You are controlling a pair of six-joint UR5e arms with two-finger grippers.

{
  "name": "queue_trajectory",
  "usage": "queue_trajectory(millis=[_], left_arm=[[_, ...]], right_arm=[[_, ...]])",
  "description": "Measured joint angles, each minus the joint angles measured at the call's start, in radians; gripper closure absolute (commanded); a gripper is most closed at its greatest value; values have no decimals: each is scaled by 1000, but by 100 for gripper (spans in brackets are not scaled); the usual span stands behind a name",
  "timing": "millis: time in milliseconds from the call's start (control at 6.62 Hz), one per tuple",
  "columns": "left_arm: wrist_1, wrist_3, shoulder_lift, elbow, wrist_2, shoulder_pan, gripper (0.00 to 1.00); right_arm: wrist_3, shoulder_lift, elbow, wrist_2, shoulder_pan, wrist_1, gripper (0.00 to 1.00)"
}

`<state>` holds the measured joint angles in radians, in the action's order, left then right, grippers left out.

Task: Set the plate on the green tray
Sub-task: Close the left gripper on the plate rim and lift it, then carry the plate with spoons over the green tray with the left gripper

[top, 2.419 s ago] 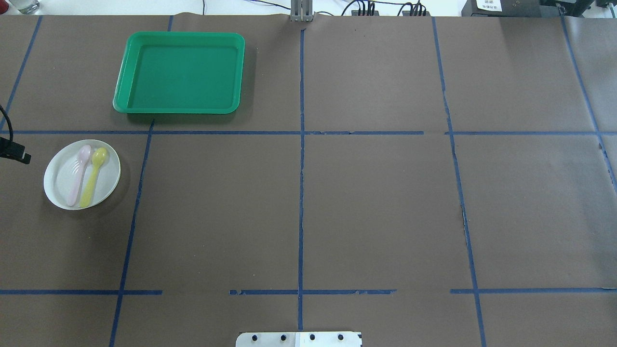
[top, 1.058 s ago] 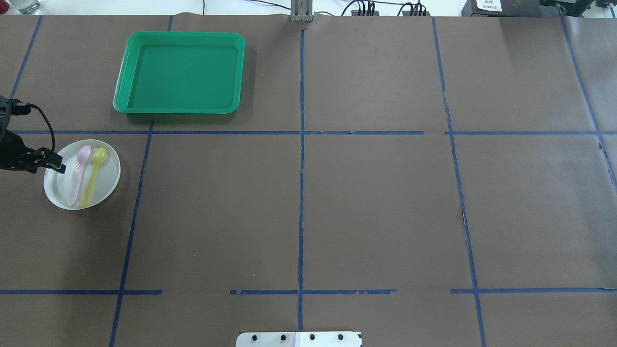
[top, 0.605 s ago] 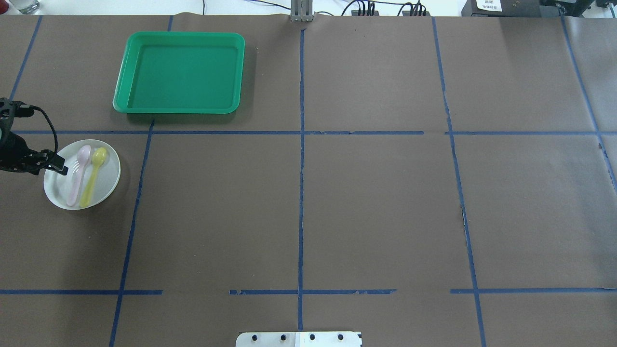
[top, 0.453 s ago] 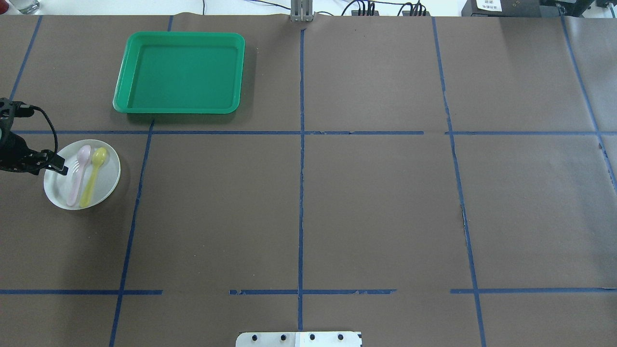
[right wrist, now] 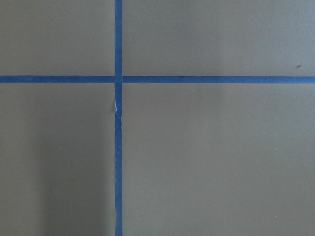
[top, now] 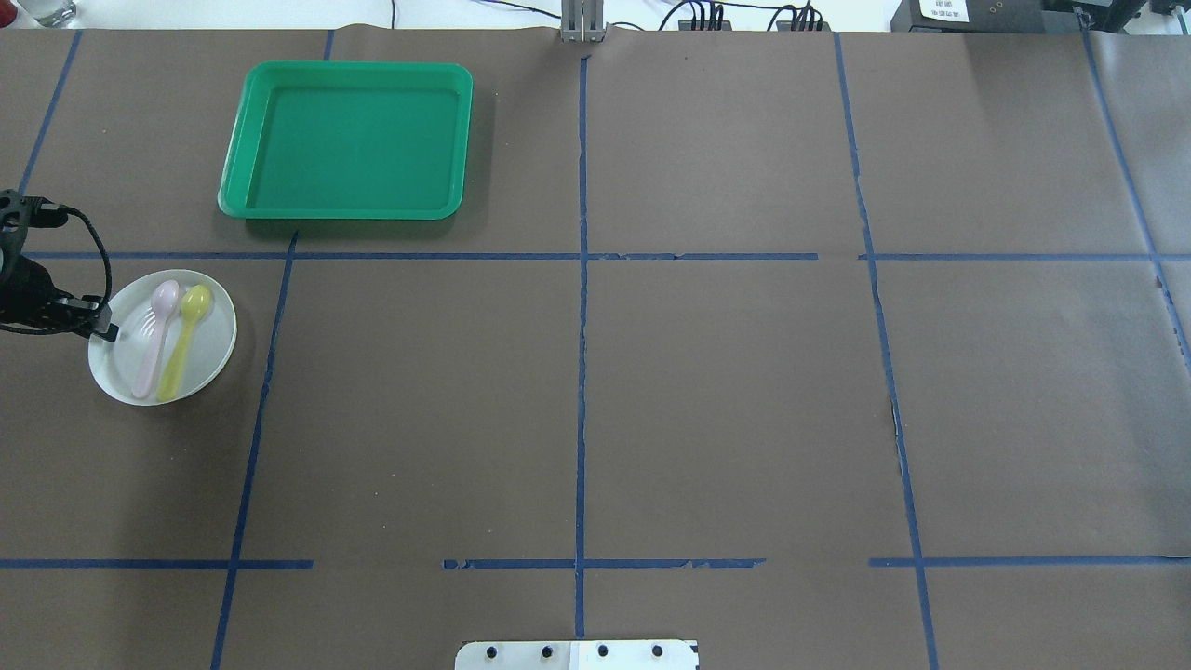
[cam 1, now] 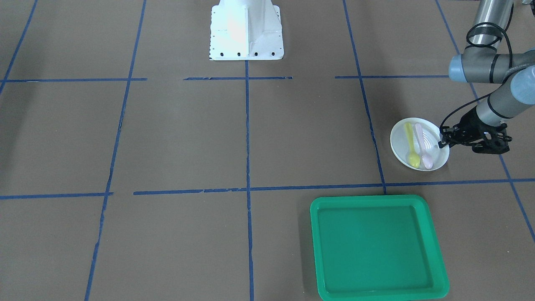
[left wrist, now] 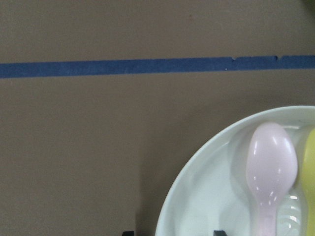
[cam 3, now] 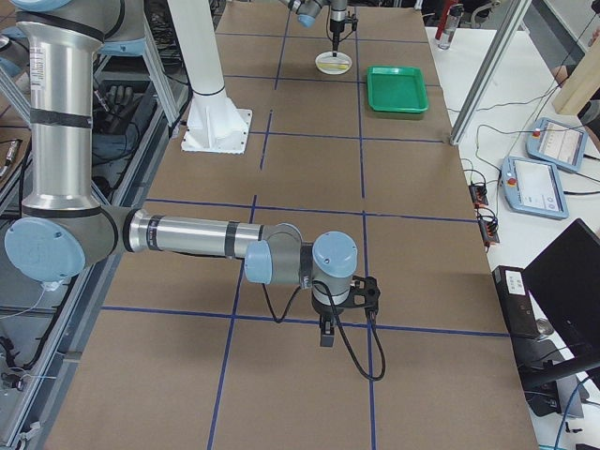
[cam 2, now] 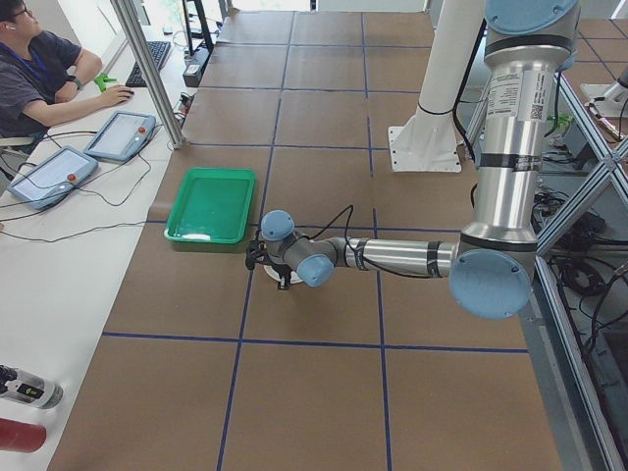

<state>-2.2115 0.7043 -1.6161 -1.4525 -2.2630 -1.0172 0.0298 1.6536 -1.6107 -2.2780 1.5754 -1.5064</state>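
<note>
The small white plate (top: 207, 346) lies on the table's left side, with a pink spoon (top: 153, 340) and a yellow spoon (top: 183, 340) in it. The green tray (top: 344, 140) sits empty farther back. In the front view, plate (cam 1: 401, 144) and tray (cam 1: 376, 246) are on the right. My left gripper (top: 104, 328) is low at the plate's left rim, which is the right rim in the front view (cam 1: 442, 143). The left wrist view shows the plate (left wrist: 206, 196) with the rim between two open fingertips (left wrist: 128, 233). My right gripper (cam 3: 324, 336) shows only in the right side view; I cannot tell its state.
Brown paper with blue tape lines covers the table. The robot's white base (cam 1: 246, 29) stands at the middle of the near edge. Operators' tablets (cam 2: 59, 167) lie beyond the far edge. The right wrist view shows only bare paper and tape.
My left gripper came in from the left edge to the plate's left rim and lowered there. The plate has shifted slightly to the right. The tray has not moved.
</note>
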Motion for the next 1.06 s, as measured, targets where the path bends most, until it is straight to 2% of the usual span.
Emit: queue_trajectory(millis=[302, 453, 1058], left_arm=[[0, -26, 12, -13, -16, -8, 100], [2, -40, 17, -22, -59, -23, 100], [17, -86, 26, -49, -342, -177, 100]], right_arm=[[-1, 0, 0, 0, 0, 1, 0], [-1, 0, 0, 0, 0, 0, 0], [-1, 0, -1, 0, 0, 0, 0]])
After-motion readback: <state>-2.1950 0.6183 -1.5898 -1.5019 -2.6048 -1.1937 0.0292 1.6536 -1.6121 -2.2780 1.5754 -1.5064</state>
